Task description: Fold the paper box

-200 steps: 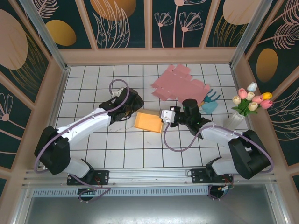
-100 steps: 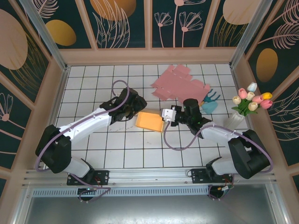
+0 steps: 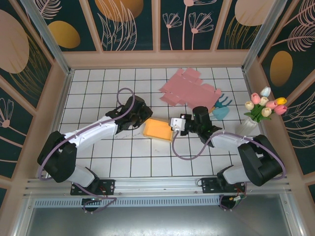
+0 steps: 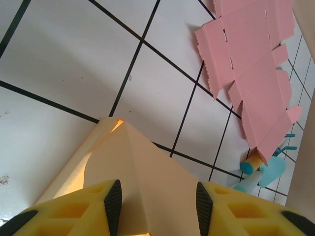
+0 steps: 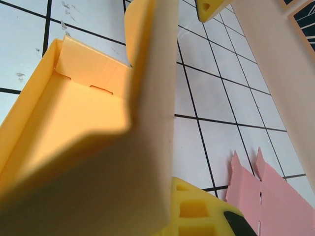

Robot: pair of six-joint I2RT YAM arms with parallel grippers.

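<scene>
The paper box (image 3: 158, 130), a yellow-orange half-folded carton, lies on the tiled table between the two arms. My left gripper (image 3: 141, 119) is at the box's left end. In the left wrist view its fingers (image 4: 113, 202) stand apart, straddling a raised crease of the box (image 4: 147, 172), with the gripper (image 4: 158, 201) right over the panel. My right gripper (image 3: 173, 124) is at the box's right edge, shut on a side wall. In the right wrist view that wall (image 5: 142, 147) is blurred and close, hiding the left finger. The right finger (image 5: 202, 211) shows beside it, and the box's open inside (image 5: 69, 108) lies beyond.
A flat pink carton blank (image 3: 189, 87) lies at the back right, also visible from the left wrist (image 4: 251, 73). A teal tool (image 3: 221, 108) rests beside it. A vase of tulips (image 3: 257, 114) stands by the right wall. Wooden walls (image 3: 64, 93) ring the table.
My left gripper has moved a little towards the box and its jaws have narrowed over the crease. The right gripper and the box have barely shifted.
</scene>
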